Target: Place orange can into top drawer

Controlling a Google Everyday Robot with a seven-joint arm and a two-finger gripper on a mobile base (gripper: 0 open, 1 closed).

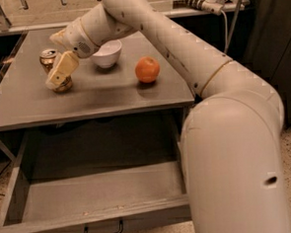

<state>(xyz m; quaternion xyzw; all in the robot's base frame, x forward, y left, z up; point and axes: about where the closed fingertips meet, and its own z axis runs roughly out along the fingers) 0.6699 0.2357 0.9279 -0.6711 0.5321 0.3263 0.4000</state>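
The orange can [48, 57] stands upright on the left part of the grey counter top [100, 99]. It is copper-coloured with a silver pull-tab top. My gripper [58, 78] is at the can, its cream end lying across the can's front and lower body, so only the can's top and base edge show. The top drawer [100, 190] is pulled open below the counter. It is wide, shallow and grey, with a black handle [103, 232] on its front panel, and nothing lies in it.
A white bowl [106, 53] sits behind my wrist. A round orange fruit [147, 69] lies right of the middle of the counter. My arm [231, 148] fills the right foreground, beside the drawer's right end. Cables and dark cabinets lie at the back right.
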